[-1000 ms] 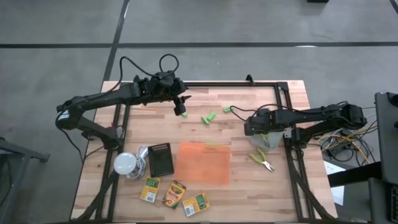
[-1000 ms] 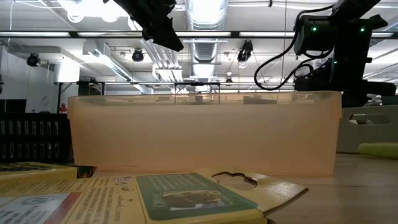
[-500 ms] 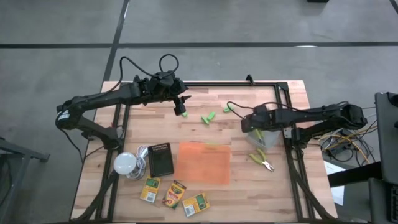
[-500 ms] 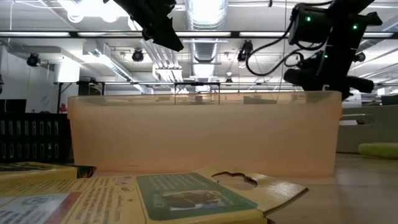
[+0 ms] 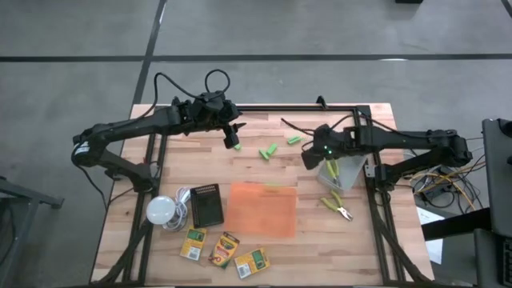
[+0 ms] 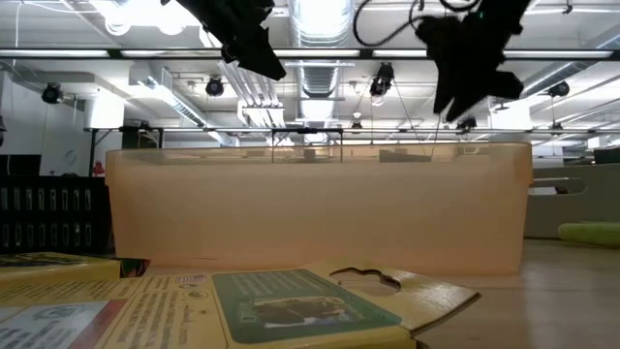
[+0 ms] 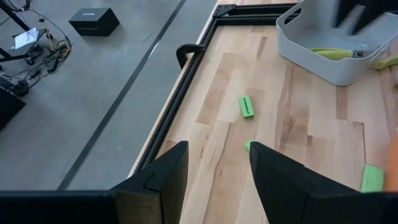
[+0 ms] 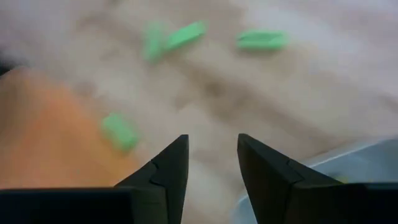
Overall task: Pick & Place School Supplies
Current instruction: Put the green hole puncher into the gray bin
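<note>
1. Several small green blocks (image 5: 272, 150) lie flat on the wooden worktop (image 5: 352, 240), each a short bar lying slantwise.
2. The yellow-handled pliers (image 5: 337, 206) lie flat to the right of the see-through orange tray (image 5: 262, 210).
3. Three flat crayon boxes (image 5: 225, 250) sit near the front edge.
4. The left gripper (image 7: 216, 163) hangs above the back of the worktop, jaws open and empty.
5. The right gripper (image 8: 211, 163) hovers beside a pale bin (image 5: 350, 172), jaws apart, holding nothing.

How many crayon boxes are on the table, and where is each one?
3, in a row near the front edge, in front of the orange tray: left crayon box, middle crayon box, right crayon box. None seems hidden.
</note>
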Available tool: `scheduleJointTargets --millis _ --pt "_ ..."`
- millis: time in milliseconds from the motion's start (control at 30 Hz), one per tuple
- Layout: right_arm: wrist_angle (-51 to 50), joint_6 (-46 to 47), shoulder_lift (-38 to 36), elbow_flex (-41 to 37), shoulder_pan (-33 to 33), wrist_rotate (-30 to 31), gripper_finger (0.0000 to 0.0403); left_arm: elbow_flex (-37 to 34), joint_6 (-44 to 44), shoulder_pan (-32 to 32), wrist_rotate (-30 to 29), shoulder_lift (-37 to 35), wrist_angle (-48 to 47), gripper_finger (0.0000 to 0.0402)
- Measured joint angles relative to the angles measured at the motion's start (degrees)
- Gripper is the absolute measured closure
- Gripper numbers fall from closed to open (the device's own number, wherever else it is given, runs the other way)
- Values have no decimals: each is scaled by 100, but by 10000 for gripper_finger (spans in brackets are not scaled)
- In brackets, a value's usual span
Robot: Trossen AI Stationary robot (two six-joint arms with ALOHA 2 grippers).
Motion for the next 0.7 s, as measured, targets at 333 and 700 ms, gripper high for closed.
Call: scheduleJointTargets --millis 333,700 --pt "-53 -300 2 179 1195 526 288 0 8 1 1 0 -9 225" --pt "-38 1382 112 -412 3219 554 292 0 170 0 0 0 -12 225"
